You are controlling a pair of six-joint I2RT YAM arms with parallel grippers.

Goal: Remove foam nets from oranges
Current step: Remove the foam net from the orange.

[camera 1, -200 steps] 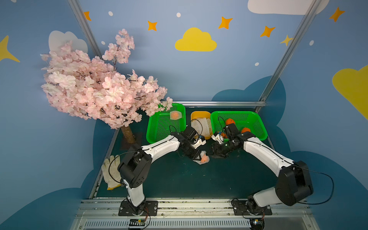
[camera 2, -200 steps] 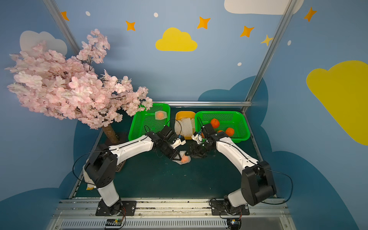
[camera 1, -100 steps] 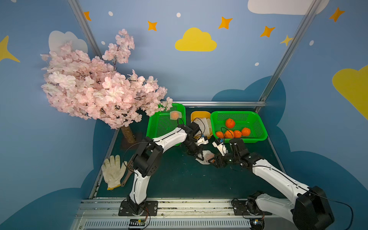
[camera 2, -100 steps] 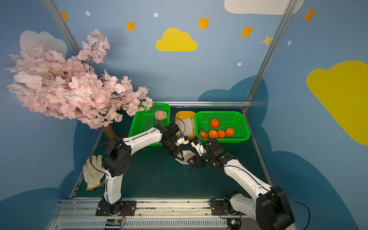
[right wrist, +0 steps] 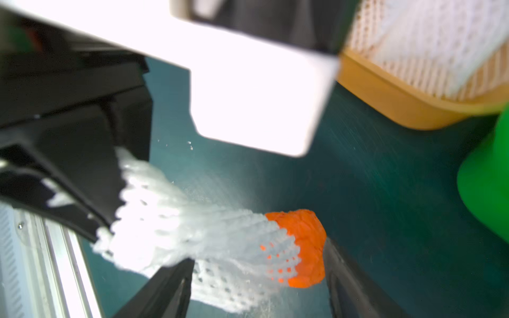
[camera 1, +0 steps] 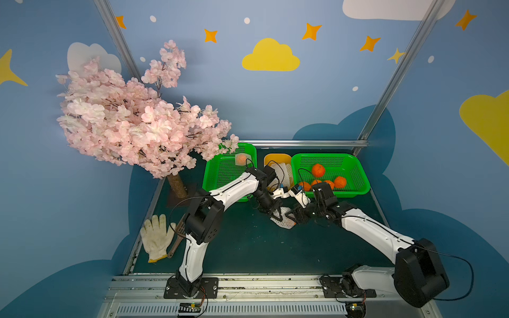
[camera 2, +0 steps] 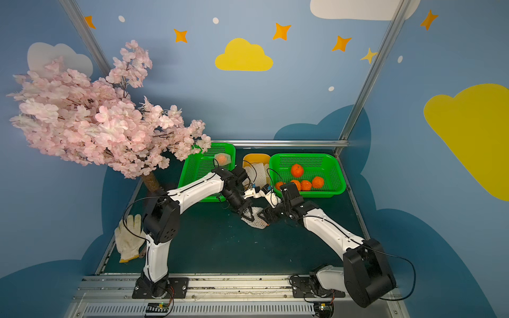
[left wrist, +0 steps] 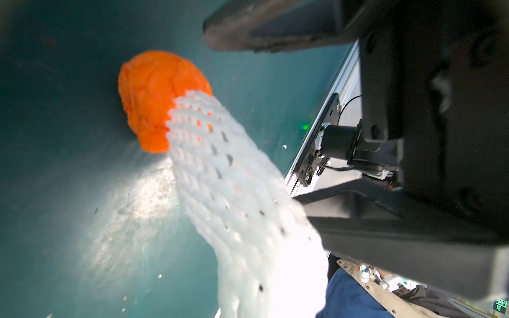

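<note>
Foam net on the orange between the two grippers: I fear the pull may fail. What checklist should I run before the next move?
1. Hold: left gripper shut on the foam net's end: ok.
2. Exit: orange pokes out of the net's open end: ok.
3. Counter-hold: right gripper on the orange: not ok, jaws open on either side.
4. Support: orange resting on the table: cannot tell.
5. Drop spot: room in the green basket beside the loose oranges: ok.
</note>
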